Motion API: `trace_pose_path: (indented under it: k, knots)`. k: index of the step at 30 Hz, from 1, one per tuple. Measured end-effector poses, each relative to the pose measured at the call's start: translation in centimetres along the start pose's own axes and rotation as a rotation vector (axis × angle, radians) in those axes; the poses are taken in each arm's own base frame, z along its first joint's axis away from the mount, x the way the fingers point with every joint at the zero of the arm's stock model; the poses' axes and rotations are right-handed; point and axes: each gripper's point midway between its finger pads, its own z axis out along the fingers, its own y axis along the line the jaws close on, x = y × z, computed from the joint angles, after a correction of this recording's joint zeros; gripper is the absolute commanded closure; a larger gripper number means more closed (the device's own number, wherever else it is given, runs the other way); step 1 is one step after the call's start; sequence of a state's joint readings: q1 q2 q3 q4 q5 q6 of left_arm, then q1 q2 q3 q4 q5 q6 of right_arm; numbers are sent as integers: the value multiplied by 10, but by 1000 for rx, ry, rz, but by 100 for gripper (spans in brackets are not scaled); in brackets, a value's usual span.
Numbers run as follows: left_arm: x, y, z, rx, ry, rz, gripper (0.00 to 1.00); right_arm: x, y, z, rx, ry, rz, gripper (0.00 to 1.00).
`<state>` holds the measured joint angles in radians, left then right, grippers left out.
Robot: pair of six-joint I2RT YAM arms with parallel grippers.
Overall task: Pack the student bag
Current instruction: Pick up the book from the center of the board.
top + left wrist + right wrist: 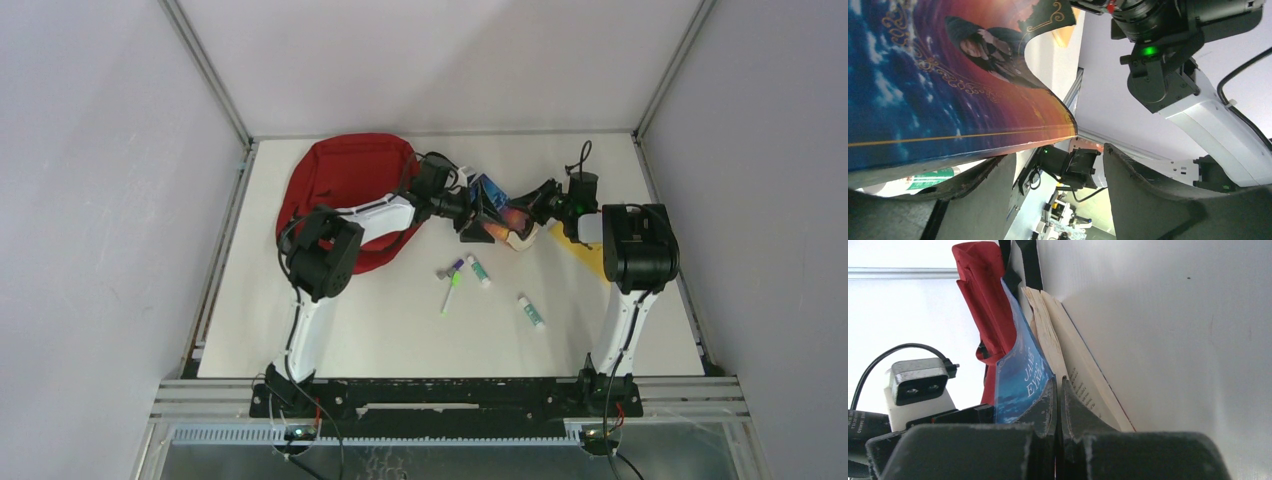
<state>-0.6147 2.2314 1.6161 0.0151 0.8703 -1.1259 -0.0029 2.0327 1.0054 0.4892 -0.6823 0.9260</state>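
right tool (1058, 383) pressed together beside book (1020, 375); left tool (1058, 156) spread; student bag (340, 175) beyond

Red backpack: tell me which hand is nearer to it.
Left. The left hand is just beside the red backpack, at the book; the right hand grips that book from the far side.

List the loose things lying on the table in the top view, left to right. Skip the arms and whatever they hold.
student bag → green pen → white-and-green tube → second white-and-green tube → yellow flat item, partly hidden by the right arm.
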Motion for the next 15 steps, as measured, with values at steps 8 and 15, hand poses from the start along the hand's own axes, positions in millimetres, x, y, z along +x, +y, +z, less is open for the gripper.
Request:
trace_pose_path:
  k: [8,15]
  knots:
    - [7,41,1,-110,-20,-106,25,2,6,2,-10,6,-15,100]
    - [-2,86,-5,-230,-107,-212,30,18,22,6,-43,55,-42,100]
